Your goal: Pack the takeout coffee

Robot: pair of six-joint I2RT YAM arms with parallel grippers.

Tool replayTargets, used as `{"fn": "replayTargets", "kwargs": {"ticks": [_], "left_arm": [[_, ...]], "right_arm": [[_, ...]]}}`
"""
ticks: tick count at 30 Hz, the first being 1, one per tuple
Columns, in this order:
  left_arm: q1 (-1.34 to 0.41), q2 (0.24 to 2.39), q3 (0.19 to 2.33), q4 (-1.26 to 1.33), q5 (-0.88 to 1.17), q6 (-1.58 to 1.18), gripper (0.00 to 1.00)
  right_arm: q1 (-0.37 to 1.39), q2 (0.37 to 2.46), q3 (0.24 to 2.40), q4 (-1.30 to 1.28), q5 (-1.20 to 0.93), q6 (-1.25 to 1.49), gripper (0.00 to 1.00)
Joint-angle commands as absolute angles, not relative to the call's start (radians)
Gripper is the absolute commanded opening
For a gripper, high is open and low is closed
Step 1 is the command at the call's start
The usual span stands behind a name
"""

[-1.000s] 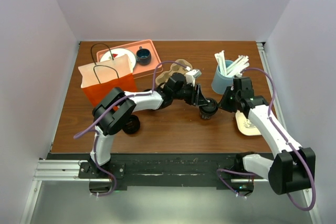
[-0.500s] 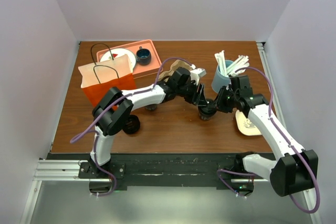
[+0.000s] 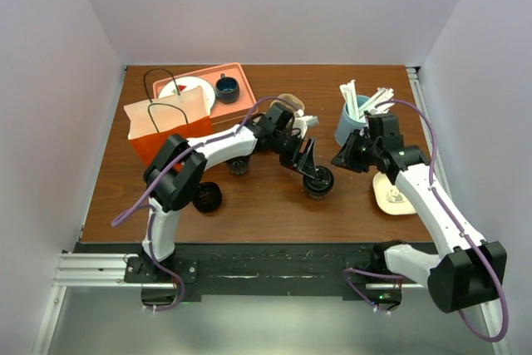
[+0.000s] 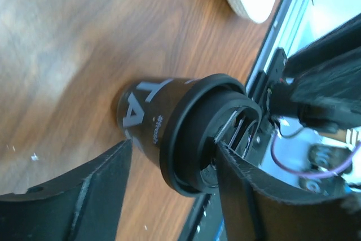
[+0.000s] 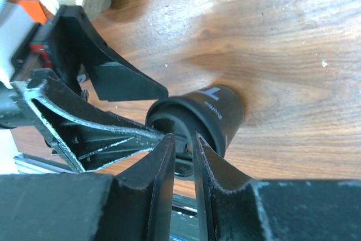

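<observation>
While both arms reach inward, left tool (image 3: 313, 174) straddles takeout coffee (image 3: 319, 180) — jaws parted.

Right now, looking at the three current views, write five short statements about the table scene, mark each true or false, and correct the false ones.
1. The takeout coffee stands on the bare wooden table. True.
2. The takeout coffee has no lid. False: a black sip lid caps it.
3. The left gripper has its fingers on either side of the takeout coffee with gaps showing. True, as the left wrist view shows.
4. The orange paper bag lies flat on its side. False: it stands upright with its handles up.
5. The light blue holder near the right gripper is empty. False: white sticks poke out of it.
</observation>
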State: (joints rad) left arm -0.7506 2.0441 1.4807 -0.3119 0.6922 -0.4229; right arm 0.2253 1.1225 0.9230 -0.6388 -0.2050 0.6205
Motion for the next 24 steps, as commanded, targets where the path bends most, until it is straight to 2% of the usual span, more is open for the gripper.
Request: {"fn": "replayTargets", "kwargs": {"ticks": [1, 8, 24], "left_arm": [[-0.735, 2.103, 1.47, -0.502, 0.687, -0.35, 0.68], [-0.721, 2.095, 1.485, -0.469, 0.768, -0.367, 0.75], [-0.707, 2.125, 1.617, -0.476, 0.798, -0.405, 0.76]], "right_arm": [[0.227, 1.092, 0.965, -0.655, -0.209, 0.604, 0.24], [0.227, 1.094, 0.954, -0.658, -0.204, 0.563, 0.25], [0.226, 1.114, 0.917, -0.63, -0.229, 0.538, 0.24]]}}
